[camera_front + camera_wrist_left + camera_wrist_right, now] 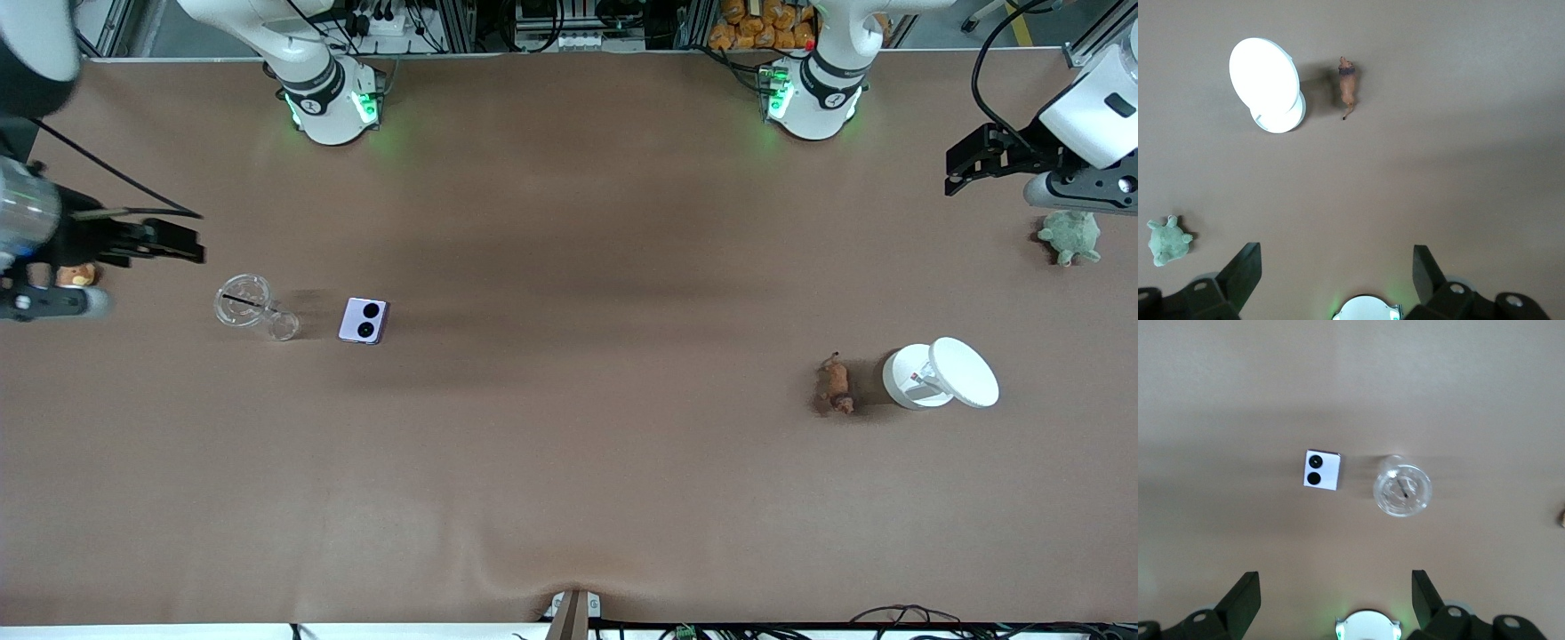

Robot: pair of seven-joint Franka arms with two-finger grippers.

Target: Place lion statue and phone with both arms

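Front view: both end effectors, left (pixel 965 169) & right (pixel 178 242), wide open w/ nothing held; lion statue (pixel 836 385) tiny, sits just beside white stand (pixel 941 374), so pinch may bump it; phone (pixel 364 320) flat on counter (pixel 569 462), could slip.

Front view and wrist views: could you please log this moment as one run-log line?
left gripper: open, raised near green plush turtle | right gripper: open, raised | lion statue: beside white stand | phone: beside clear stand

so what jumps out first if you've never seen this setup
Two small pairs on a wide brown table: the lilac phone beside a clear glass stand toward the right arm's end, and the lion statue beside a white stand toward the left arm's end. Both grippers, right and left, hang open at the table's ends.
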